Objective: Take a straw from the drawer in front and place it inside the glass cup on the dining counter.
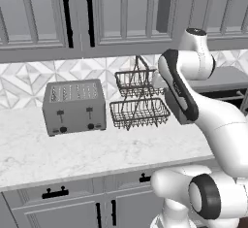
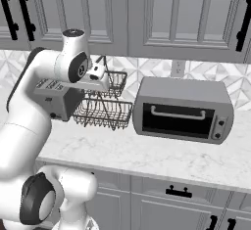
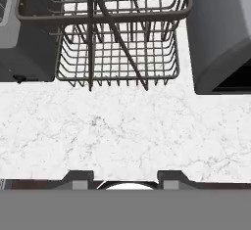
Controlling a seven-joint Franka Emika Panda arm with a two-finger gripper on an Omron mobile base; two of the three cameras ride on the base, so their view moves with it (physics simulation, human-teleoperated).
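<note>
Nearest us in the hand view, our gripper (image 3: 125, 177) hangs above bare marble counter (image 3: 122, 131), jaws parted about halfway with nothing between them, looking down past the wire rack (image 3: 117, 53). We judge the drawer (image 1: 55, 191) below the counter edge is shut (so the straw presumably lies hidden inside), its black handle untouched.

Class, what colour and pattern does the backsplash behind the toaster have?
The backsplash is white and pale grey in a geometric diamond tile pattern, clearest in the left base view behind the toaster.
</note>
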